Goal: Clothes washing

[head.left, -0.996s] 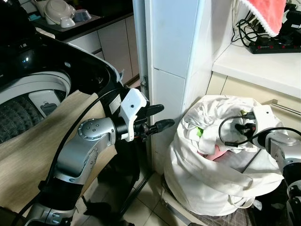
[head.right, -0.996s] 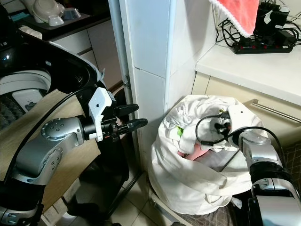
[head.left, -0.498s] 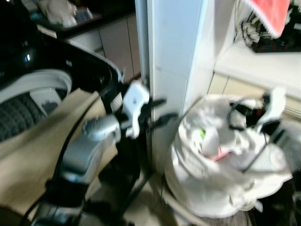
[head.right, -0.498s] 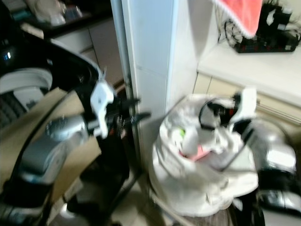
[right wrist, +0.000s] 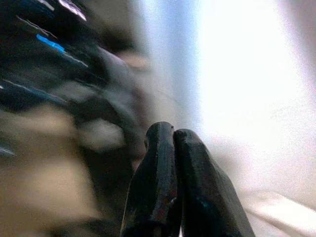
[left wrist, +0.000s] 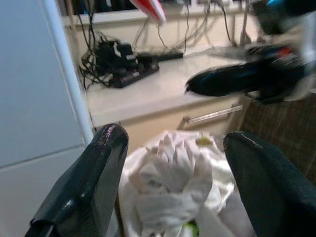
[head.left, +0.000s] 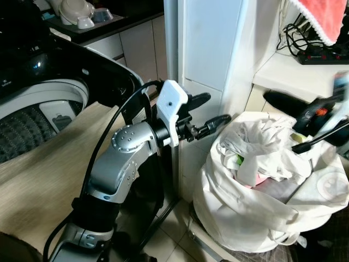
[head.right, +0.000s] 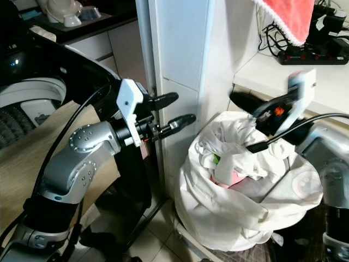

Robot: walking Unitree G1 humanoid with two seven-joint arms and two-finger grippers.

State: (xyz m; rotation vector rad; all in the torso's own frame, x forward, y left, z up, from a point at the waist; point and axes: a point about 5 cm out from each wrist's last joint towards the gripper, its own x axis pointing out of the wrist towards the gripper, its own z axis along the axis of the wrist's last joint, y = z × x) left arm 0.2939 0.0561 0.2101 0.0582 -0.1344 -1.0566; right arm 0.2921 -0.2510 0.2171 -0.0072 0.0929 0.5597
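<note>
Left end effector (head.left: 207,111) spread wide, raised beside white pillar (head.left: 210,49), empty. Right end effector (right wrist: 174,148) pressed closed, blurred, above white laundry bag (head.left: 262,207) of clothes on brown surface. Washing machine (head.left: 38,103) leftward. Power strip (head.left: 322,54) on tabletop (head.left: 289,73) beyond.

A white laundry bag (head.left: 272,202) full of clothes stands on a brown surface (head.left: 163,240), against the white pillar (head.left: 210,49). A black power strip (head.left: 324,53) lies on the desk (head.left: 294,73) above.

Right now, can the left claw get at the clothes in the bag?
Probably yes. The left claw is open, beside the bag's open top, with the clothes heaped uncovered. The right claw hangs over them and may crowd it.
</note>
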